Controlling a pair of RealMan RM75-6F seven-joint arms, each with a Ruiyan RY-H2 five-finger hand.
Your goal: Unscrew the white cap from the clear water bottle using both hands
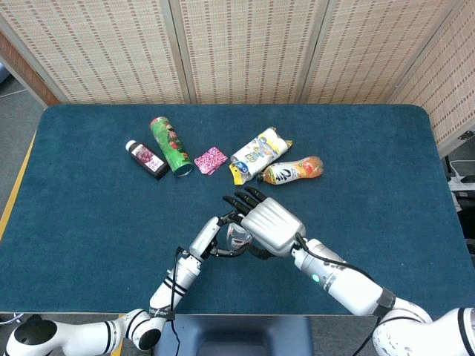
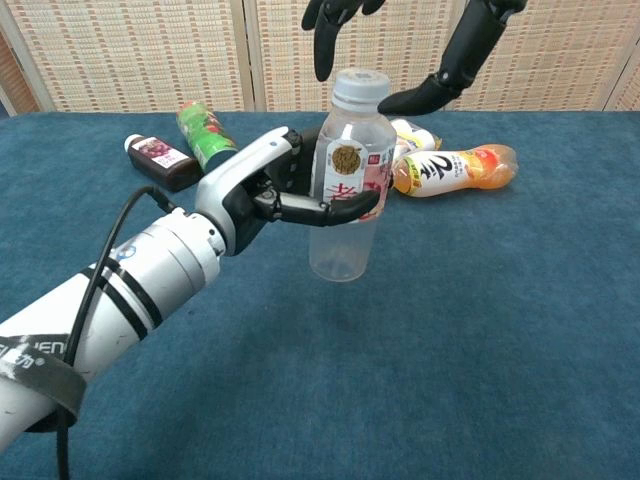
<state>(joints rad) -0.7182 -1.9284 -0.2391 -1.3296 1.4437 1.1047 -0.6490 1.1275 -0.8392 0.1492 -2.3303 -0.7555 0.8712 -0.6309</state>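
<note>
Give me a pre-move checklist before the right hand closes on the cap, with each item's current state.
1. Left hand grips the clear water bottle around its label: ok.
2. Bottle upright and lifted off the table: ok.
3. White cap still on the bottle: ok.
4. Right hand above the cap, fingers apart, holding nothing: ok.
5. Right hand fingers touching the cap: cannot tell; the thumb tip looks very close beside it.
6. Orange drink bottle lies behind, apart from the held bottle: ok.
</note>
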